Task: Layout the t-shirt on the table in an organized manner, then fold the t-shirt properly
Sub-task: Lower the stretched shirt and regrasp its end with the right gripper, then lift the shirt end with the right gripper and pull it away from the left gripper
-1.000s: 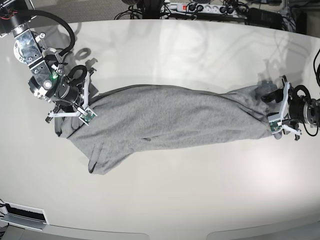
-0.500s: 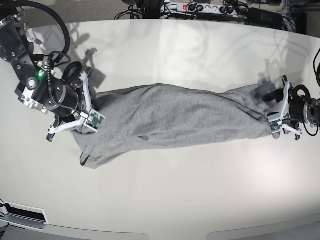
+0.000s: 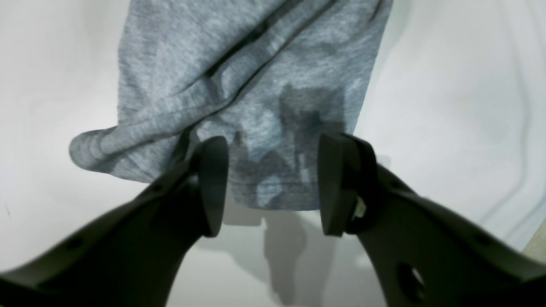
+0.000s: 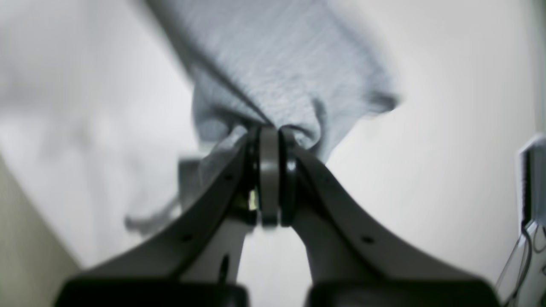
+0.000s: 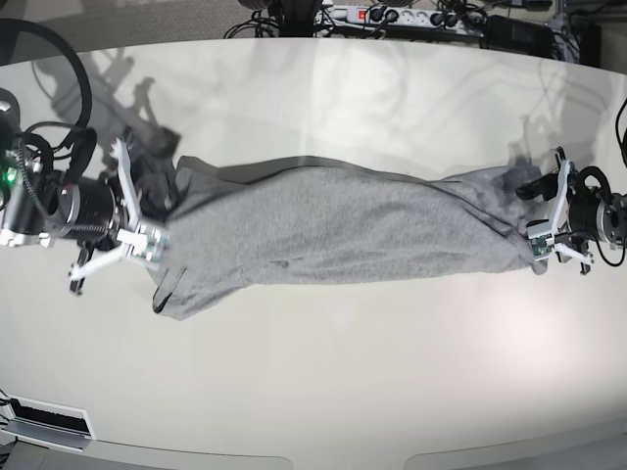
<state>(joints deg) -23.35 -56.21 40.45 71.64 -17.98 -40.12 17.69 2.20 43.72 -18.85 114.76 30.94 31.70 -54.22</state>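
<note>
The heather-grey t-shirt [image 5: 333, 225] lies stretched into a long band across the off-white table [image 5: 343, 372]; its lettering is hidden. My right gripper [image 5: 157, 201], at the base view's left, is shut on a bunched end of the t-shirt [image 4: 281, 64]; the right wrist view shows its jaws [image 4: 271, 132] pinching the fabric. My left gripper [image 5: 527, 223], at the base view's right, is open. In the left wrist view, its fingertips [image 3: 273, 187] stand apart over the edge of the shirt's other end [image 3: 256, 76], which lies flat on the table.
A power strip with cables [image 5: 392, 15] lies beyond the table's far edge. A white box [image 5: 44, 421] sits at the near left corner. The table's curved near edge runs along the bottom of the base view.
My right gripper has moved left and outward with the shirt's end in it, lifting that end higher above the table. The left arm has stayed in place.
</note>
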